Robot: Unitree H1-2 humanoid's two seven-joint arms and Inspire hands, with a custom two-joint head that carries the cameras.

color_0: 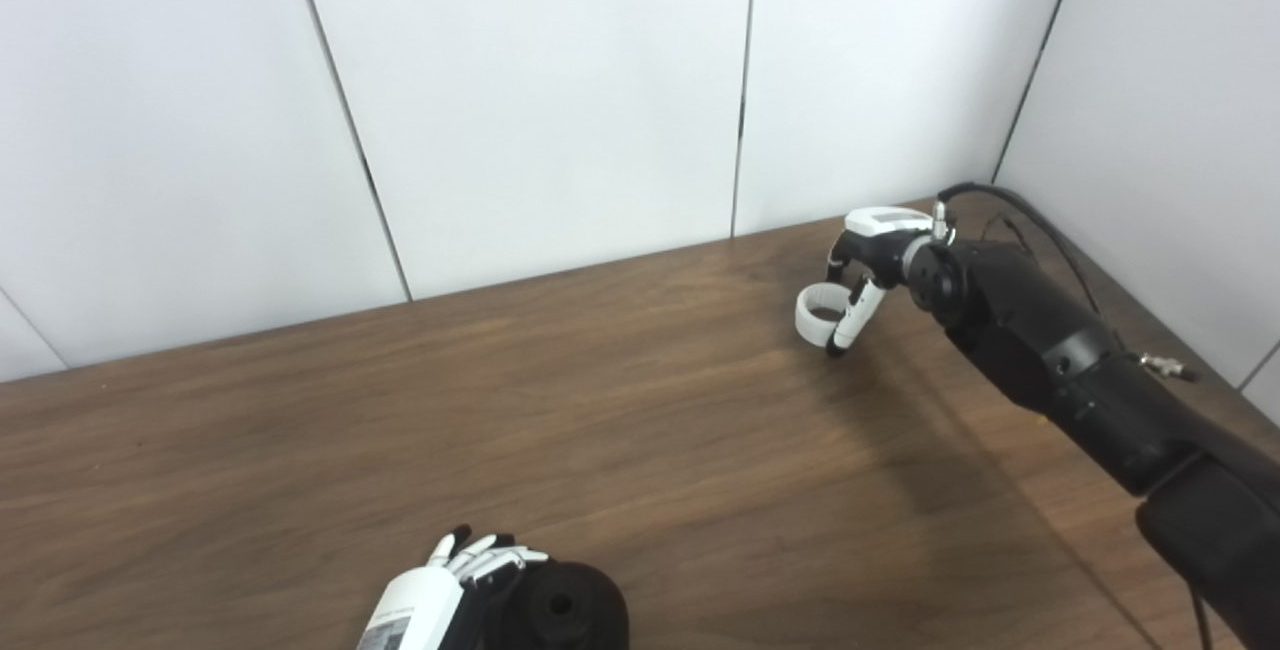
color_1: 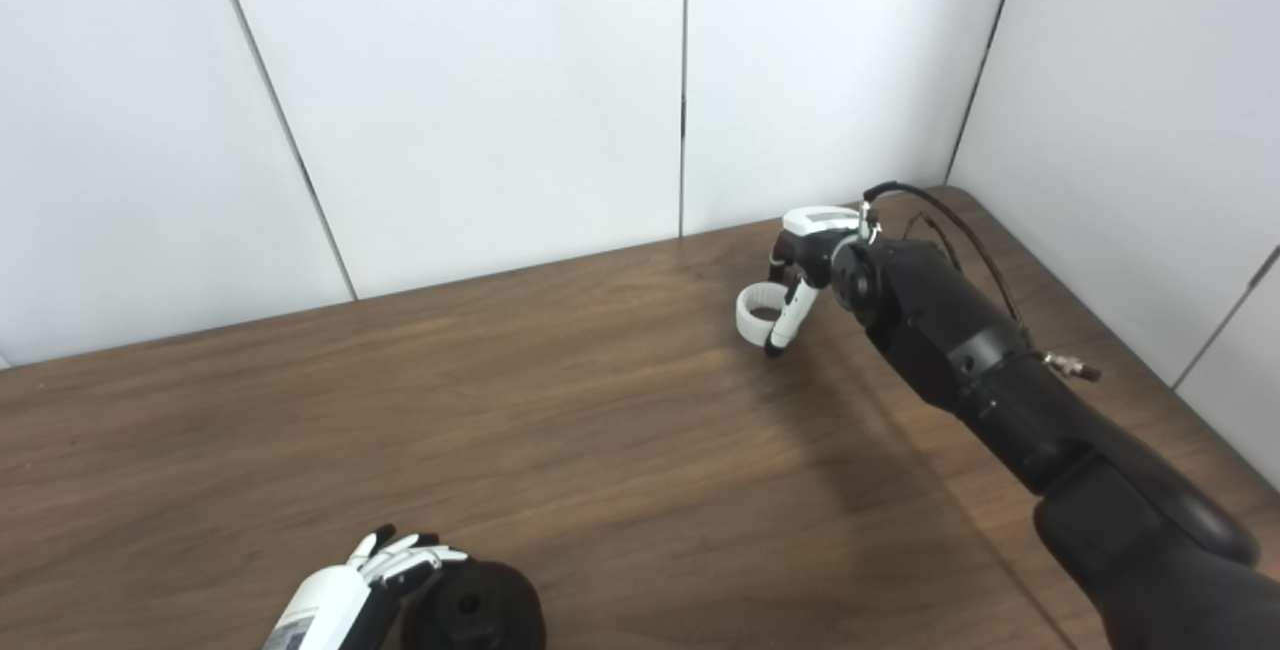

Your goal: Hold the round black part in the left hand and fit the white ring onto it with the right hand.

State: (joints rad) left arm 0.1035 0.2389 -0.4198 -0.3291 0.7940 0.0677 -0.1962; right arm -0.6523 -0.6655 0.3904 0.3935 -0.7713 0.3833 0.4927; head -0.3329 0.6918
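Observation:
The round black part (color_0: 565, 610) with a centre hole lies on the table at the bottom edge, partly cut off. My left hand (color_0: 470, 570) rests against its left rim with fingers stretched out and slightly apart; the thumb is hidden. The hand grips the part. The white ring (color_0: 818, 315) sits far back on the right of the table. My right hand (color_0: 858, 275) reaches down onto it, one white finger (color_1: 785, 315) across its right side and a dark finger behind it, pinching its wall.
The brown wooden table (color_0: 560, 410) stretches between the two hands. White wall panels close the back and the right side, forming a corner just behind the right hand. A cable (color_0: 1010, 205) loops off the right forearm.

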